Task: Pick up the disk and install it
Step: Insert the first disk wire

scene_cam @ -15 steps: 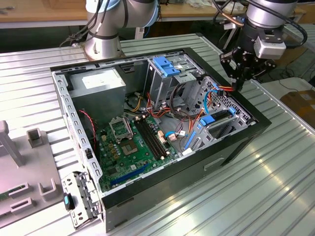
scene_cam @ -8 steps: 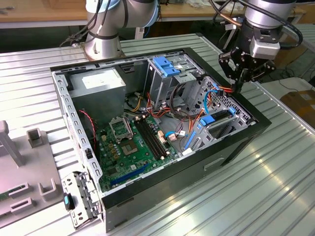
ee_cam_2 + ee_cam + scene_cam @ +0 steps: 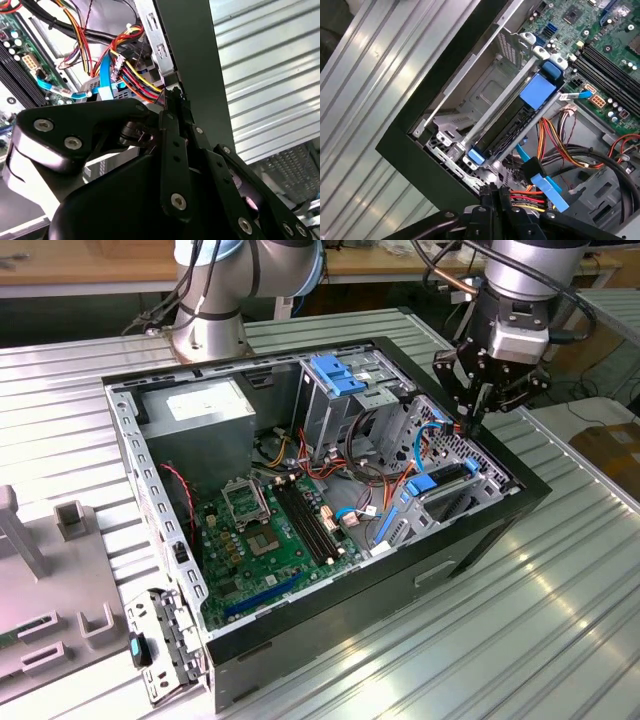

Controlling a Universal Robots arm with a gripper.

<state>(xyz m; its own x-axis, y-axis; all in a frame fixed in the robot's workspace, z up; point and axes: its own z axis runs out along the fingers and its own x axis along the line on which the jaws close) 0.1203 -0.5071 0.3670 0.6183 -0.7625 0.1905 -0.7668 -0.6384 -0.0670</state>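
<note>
The black metal pincer (image 3: 470,426) hangs over the right-hand edge of the open black computer case (image 3: 480,540), its fingers pressed together on nothing, tips just above a bundle of red, yellow and black wires (image 3: 530,200). Just beyond it, the dark grey disk in its bright blue plastic carrier (image 3: 512,117) sits slotted in the grey metal bay. Farther on lies the green motherboard (image 3: 270,540), and the ribbed metal table (image 3: 560,590) carries everything.
</note>
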